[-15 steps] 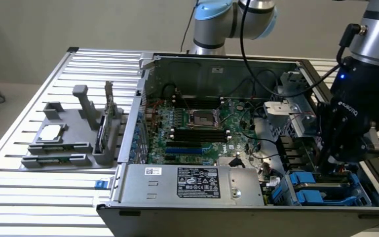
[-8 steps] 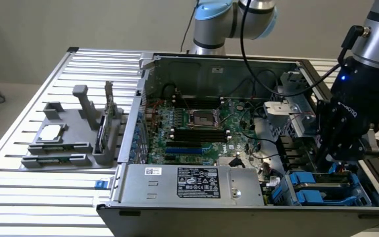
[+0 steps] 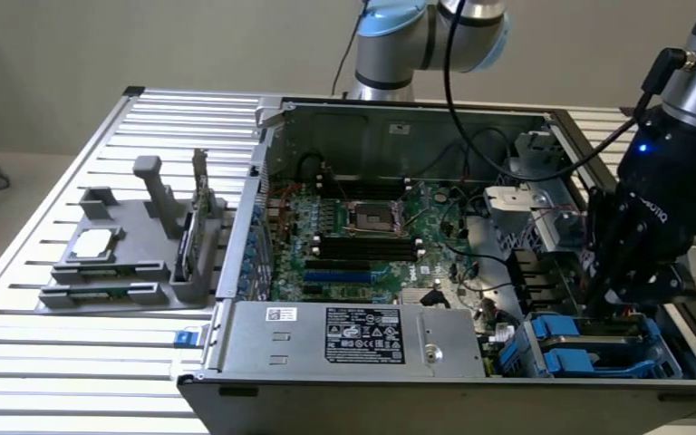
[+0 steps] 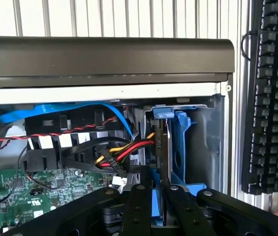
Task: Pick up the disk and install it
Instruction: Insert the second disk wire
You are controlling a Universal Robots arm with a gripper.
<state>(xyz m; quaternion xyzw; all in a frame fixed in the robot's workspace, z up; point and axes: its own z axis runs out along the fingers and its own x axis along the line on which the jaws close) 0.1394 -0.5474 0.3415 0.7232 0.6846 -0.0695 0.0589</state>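
We found the gripper point(image 3: 638, 294) lowered into the front corner of the open computer case point(image 3: 409, 118), at the exterior view's right, directly over the blue drive bay point(image 3: 656, 358). In the wrist view its two black fingers point(image 4: 138, 209) ran close together and parallel, clenched on the disk point(image 4: 161, 147), which stood on edge between them as a thin dark slab topped by a blue rail tab point(image 4: 162, 113). The disk sat upright inside the bay, just beside the bay's blue plastic wall point(image 4: 180, 147), with the bundle of red, yellow and black power wires point(image 4: 124, 152) touching or nearly touching its other face; we could not tell which. From the exterior view the disk appeared below the gripper as a pale strip between blue rails point(image 3: 590, 343), partly hidden by the arm's dark wrist.

Elsewhere in the case lay the green motherboard point(image 3: 361, 245) and the grey power-supply box point(image 3: 348, 337) with its white label. A grey fixture tray point(image 3: 130, 263) rested on the slatted counter point(image 3: 70, 362) to the exterior view's left, well apart from the gripper. A black keyboard point(image 4: 271, 93) stood beyond the case wall in the wrist view.
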